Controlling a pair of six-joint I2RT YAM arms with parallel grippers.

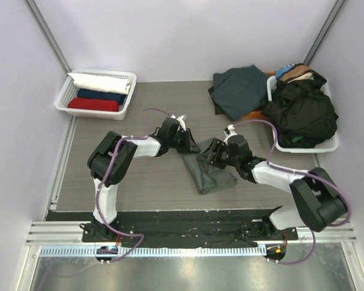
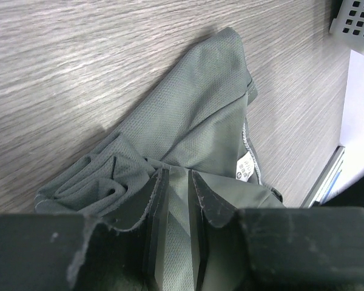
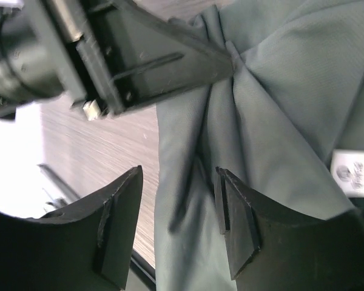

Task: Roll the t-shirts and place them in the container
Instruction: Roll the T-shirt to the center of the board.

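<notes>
A grey-green t-shirt [image 1: 211, 173] lies crumpled at the table's middle, part folded into pleats [image 2: 103, 182], its white label [image 2: 246, 166] showing. My left gripper [image 1: 190, 145] is shut on a ridge of its cloth, which runs between the narrow fingers [image 2: 176, 177]. My right gripper [image 1: 210, 153] hangs open just above the shirt's edge [image 3: 188, 200], one finger [image 3: 239, 218] over the cloth, the other [image 3: 118, 212] over bare table. The right wrist view shows the left gripper [image 3: 225, 62] pinching the bunched fabric. Rolled white, navy and red t-shirts [image 1: 97, 94] lie in the left basket.
The white lattice basket [image 1: 64, 100] holding the rolls stands at the back left. A second basket [image 1: 303, 145] at the back right is heaped with black clothes [image 1: 300, 109]. A dark teal shirt [image 1: 239, 91] lies spread beside it. Grey walls close in on three sides.
</notes>
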